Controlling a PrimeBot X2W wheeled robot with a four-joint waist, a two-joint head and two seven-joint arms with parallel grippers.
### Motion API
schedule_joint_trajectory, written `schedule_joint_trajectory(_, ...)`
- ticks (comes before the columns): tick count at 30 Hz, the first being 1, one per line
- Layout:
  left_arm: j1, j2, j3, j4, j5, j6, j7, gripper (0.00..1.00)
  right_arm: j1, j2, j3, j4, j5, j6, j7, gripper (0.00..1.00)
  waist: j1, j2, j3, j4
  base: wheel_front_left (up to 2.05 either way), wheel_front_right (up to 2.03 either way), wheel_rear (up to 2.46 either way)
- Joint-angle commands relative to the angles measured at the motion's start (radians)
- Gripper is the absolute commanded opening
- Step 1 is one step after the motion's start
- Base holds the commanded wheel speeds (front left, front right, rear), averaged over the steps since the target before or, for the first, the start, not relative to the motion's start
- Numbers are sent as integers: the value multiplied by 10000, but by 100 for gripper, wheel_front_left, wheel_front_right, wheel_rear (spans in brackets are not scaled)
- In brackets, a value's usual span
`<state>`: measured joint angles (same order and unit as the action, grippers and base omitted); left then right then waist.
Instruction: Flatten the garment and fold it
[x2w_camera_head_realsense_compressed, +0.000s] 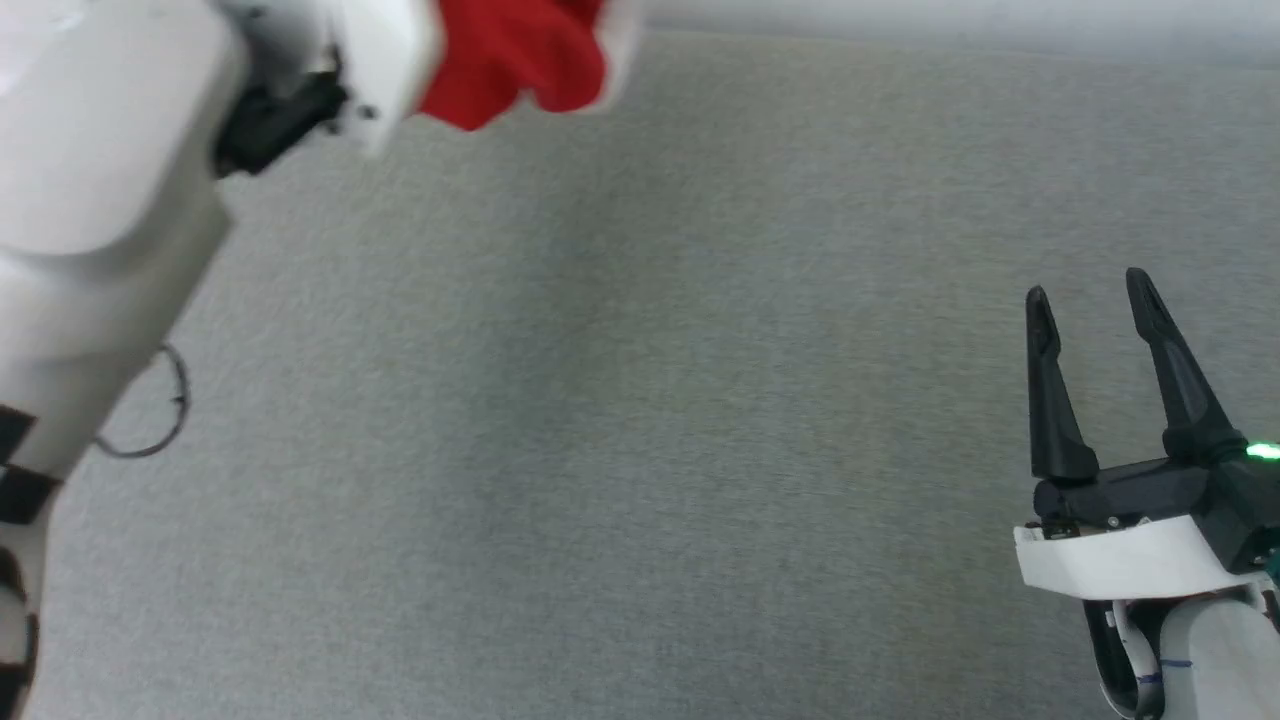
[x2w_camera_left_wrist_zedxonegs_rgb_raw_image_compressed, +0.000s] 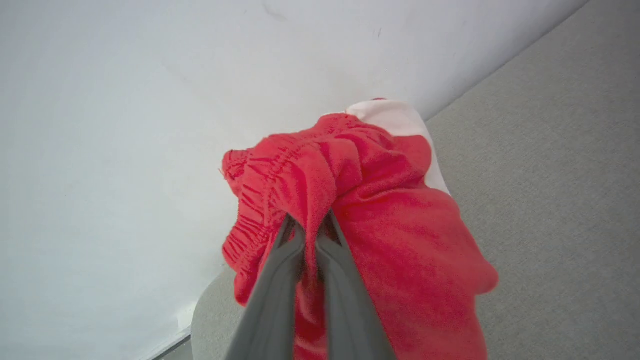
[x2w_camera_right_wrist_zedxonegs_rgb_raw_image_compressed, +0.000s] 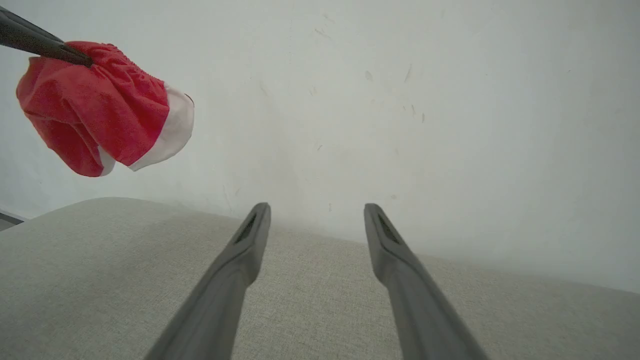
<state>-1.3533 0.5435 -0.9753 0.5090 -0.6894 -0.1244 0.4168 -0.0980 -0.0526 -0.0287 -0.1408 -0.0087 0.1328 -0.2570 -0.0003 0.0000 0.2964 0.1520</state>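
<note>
The garment (x2w_camera_left_wrist_zedxonegs_rgb_raw_image_compressed: 380, 225), red shorts with a white side stripe and a gathered waistband, hangs bunched in the air above the grey table. My left gripper (x2w_camera_left_wrist_zedxonegs_rgb_raw_image_compressed: 310, 225) is shut on a fold of it just below the waistband. In the head view the garment (x2w_camera_head_realsense_compressed: 510, 55) shows at the top edge, beside my pale left forearm. The right wrist view has the garment (x2w_camera_right_wrist_zedxonegs_rgb_raw_image_compressed: 95, 110) at the upper left, hanging clear of the table from the left fingers (x2w_camera_right_wrist_zedxonegs_rgb_raw_image_compressed: 45, 47). My right gripper (x2w_camera_head_realsense_compressed: 1092, 290) stands open and empty over the table's right side, far from the cloth; its gap (x2w_camera_right_wrist_zedxonegs_rgb_raw_image_compressed: 316, 212) is bare.
A grey fabric-covered table (x2w_camera_head_realsense_compressed: 620, 400) spreads below both arms, ending at a white wall (x2w_camera_right_wrist_zedxonegs_rgb_raw_image_compressed: 400, 100) behind. The table's rounded corner (x2w_camera_left_wrist_zedxonegs_rgb_raw_image_compressed: 210, 310) lies under the hanging cloth. A thin cable loop (x2w_camera_head_realsense_compressed: 165, 410) hangs by my left forearm.
</note>
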Motion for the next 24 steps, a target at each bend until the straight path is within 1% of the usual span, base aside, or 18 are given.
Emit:
schedule_joint_trajectory(1,-155,-218,-212,-164,-67,-63,-106,0,89,21,-35,38,108,-21,-47,100,3,0,-457,-627,0,0,0)
schedule_joint_trajectory(5,-201,-733,-989,-508,-351,-63,-374,0,173,22,-7,74,304,-21,-47,100,3,0,-551,-1331,0,0,0)
schedule_joint_trajectory(8,96,-1121,-1719,-561,-611,-63,-544,0,206,22,7,96,407,-21,-47,100,3,0,-514,-1884,0,0,0)
schedule_joint_trajectory(12,745,-1722,-2713,-335,-978,-63,-606,0,202,23,-32,92,480,-21,-47,100,3,0,-328,-2364,0,0,0)
schedule_joint_trajectory(14,1229,-2058,-2943,-198,-1104,-63,-514,0,166,23,-10,101,493,-21,-47,100,3,0,-216,-2517,0,0,0)
schedule_joint_trajectory(16,1746,-2298,-3027,-123,-1090,-63,-270,0,114,23,18,119,510,-21,-47,100,3,0,-108,-2650,0,0,0)
schedule_joint_trajectory(19,2929,-2563,-3043,-321,-565,-63,639,0,33,23,65,151,533,-21,-47,100,3,0,-26,-2775,0,0,0)
schedule_joint_trajectory(22,3869,-2428,-3045,-687,-100,-63,1612,0,10,23,117,201,526,-21,-47,100,3,0,-52,-2838,0,0,0)
schedule_joint_trajectory(23,4040,-2336,-3046,-795,-85,-63,1661,0,22,23,118,218,517,-21,-47,100,3,0,-96,-2830,0,0,0)
schedule_joint_trajectory(24,4124,-2246,-3046,-855,-143,-63,1537,22,42,23,107,232,509,-21,-47,100,3,0,-145,-2805,0,0,0)
